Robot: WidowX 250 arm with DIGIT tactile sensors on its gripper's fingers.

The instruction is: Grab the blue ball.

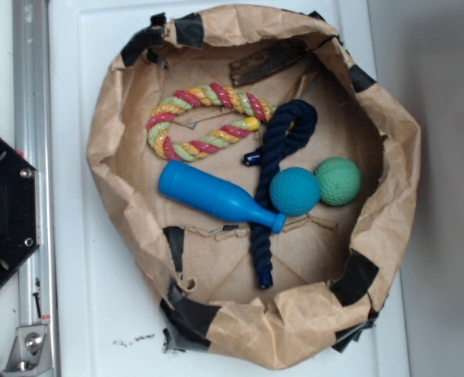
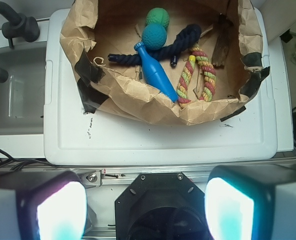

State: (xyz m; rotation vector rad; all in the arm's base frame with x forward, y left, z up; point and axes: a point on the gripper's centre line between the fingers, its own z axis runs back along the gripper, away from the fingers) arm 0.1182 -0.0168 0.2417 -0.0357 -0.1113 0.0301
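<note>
Brown crumpled paper, patched with strips of black tape, is forming a shallow round paper nest (image 1: pixel 122 133) sitting on a white plastic lid (image 1: pixel 82 314). Going left to right in the exterior view: a black robot base (image 1: pixel 4 212) is sitting beside a metal rail (image 1: pixel 31 118) at the far left. Inside the nest, a braided rope loop (image 1: pixel 204 122) in pink, yellow and green is lying toward the top. Below it a smooth, bright-blue pin toy (image 1: pixel 216 196) is lying tilted, its narrow neck pointing right. A thick navy rope (image 1: pixel 275 173), twisted and hooked at the top, is running down past the pin's neck. The blue ball (image 1: pixel 294 191), teal, matte and finely textured, is resting just right of the navy rope, touching or nearly touching a lighter green ball (image 1: pixel 338 181) on its right. A dark rough strip (image 1: pixel 267 59) is lying near the top rim.

In the wrist view the gripper (image 2: pixel 145 205) is hanging outside the nest, well apart from the blue ball (image 2: pixel 154 36), which is lying far up the frame. Two pale fingers (image 2: pixel 60 212) are showing blurred at the bottom corners, standing wide apart with nothing between them.
</note>
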